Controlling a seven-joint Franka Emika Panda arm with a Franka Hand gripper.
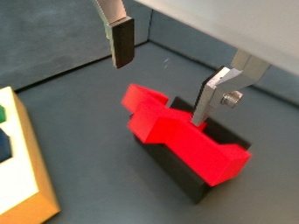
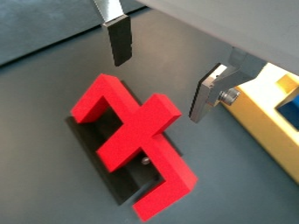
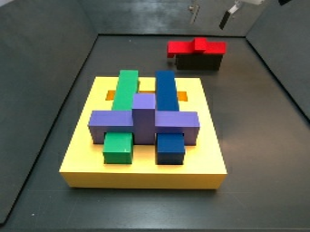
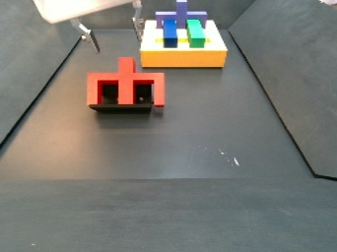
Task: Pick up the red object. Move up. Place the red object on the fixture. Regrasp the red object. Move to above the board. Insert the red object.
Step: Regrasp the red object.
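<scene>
Resting across the fixture [image 1: 187, 171], the red object [image 1: 176, 131] lies directly below the gripper [image 1: 163, 74], whose fingers [image 1: 121, 42] stand spread and empty, its long bar running crosswise to the gap between them.

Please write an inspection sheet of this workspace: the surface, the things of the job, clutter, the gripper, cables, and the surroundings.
Surface: dark grey floor, a few small pale specks, otherwise bare.
Job's things: bright red blocky plastic cross-shaped piece rests on the small black fixture; thick yellow square board stands apart from it.
On the board: a green bar, a blue bar and a purple block, interlocked.
Clutter: nothing seen.
Gripper: gripper is above the red piece, jaws open, holding nothing, not touching it.
Cables: nothing seen.
Surroundings: dark walls enclose the floor on the sides that show.
</scene>
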